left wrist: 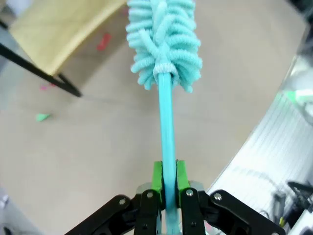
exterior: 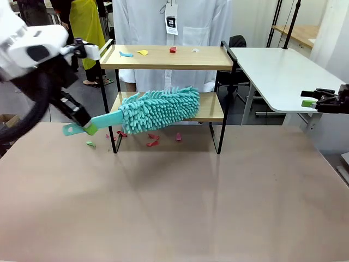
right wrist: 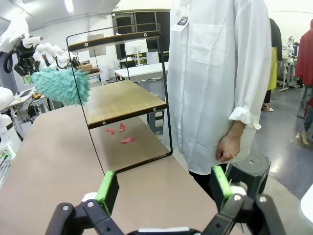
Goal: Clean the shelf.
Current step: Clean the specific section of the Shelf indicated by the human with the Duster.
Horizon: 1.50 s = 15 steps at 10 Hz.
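your left gripper (exterior: 88, 126), at the left of the front view, is closed on the flat turquoise handle (exterior: 100, 122) of a shaggy microfiber duster (exterior: 161, 111), its green pads (left wrist: 182, 174) pinching both sides in the left wrist view. the duster's head spans the center of the front view, in front of the shelf's lower board; whether it touches the board, you cannot tell from here.

the two-tier shelf (exterior: 163, 61), light wood in a black metal frame, stands upright on the table (exterior: 180, 202), upper center of the front view. along its top board, left to right, lie a blue scrap (exterior: 126, 54), a yellow scrap (exterior: 143, 52), a red scrap (exterior: 173, 49) and a white scrap (exterior: 195, 50). red and pink scraps (exterior: 153, 143) dot the tabletop beneath the shelf, with a green scrap (exterior: 90, 143) near its left leg.

your right gripper (exterior: 312, 99), at the right edge of the front view, is well apart from the shelf, open and empty, its fingers spread wide at the bottom of the right wrist view.

a person in a white shirt (exterior: 191, 27) stands behind the shelf, one hand (right wrist: 228, 148) lowered at right of center in the right wrist view.
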Tool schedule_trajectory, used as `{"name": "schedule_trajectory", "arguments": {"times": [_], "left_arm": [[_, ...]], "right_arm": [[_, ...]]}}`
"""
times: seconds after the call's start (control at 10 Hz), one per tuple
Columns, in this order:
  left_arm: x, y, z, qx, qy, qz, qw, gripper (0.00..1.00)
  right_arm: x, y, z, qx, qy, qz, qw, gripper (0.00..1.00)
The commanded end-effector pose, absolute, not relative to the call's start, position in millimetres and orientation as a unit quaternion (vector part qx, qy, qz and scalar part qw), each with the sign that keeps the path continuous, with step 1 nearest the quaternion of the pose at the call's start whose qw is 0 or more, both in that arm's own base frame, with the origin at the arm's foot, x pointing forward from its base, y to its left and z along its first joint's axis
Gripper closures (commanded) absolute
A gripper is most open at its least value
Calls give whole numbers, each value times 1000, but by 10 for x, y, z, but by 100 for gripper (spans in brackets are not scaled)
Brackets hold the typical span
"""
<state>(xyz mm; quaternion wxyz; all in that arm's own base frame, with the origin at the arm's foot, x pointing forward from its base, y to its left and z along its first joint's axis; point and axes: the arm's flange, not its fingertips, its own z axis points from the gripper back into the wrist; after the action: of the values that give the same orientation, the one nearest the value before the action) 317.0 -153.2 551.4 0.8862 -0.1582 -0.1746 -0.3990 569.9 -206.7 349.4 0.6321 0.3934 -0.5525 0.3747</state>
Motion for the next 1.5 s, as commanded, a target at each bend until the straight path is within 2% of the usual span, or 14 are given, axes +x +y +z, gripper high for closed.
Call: {"name": "schedule_trajectory", "arguments": {"times": [0.0,0.2,0.4,0.5,0.9,1.0,1.1,1.4], "left_arm": [[3155,-1255,5646,-213,-133,-419,873,87],[3102,-912,5822,-212,-110,-434,869,87],[2997,-553,6010,-156,-26,-463,872,87],[2915,-431,6105,-112,-5,-495,862,87],[2832,-223,6223,-56,77,-524,846,87],[2830,-277,6172,-10,67,-515,854,87],[2775,-223,6211,-75,64,-505,858,87],[2775,-223,6211,-75,64,-505,858,87]], "right_arm": [[5706,-2046,3520,392,-553,377,631,0],[5706,-2046,3520,392,-553,377,631,0],[5706,-2046,3520,392,-553,377,631,0],[5706,-2046,3520,392,-553,377,631,0],[5706,-2046,3520,392,-553,377,631,0],[5706,-2046,3520,392,-553,377,631,0],[5706,-2046,3520,392,-553,377,631,0],[5706,-2046,3520,392,-553,377,631,0]]}}
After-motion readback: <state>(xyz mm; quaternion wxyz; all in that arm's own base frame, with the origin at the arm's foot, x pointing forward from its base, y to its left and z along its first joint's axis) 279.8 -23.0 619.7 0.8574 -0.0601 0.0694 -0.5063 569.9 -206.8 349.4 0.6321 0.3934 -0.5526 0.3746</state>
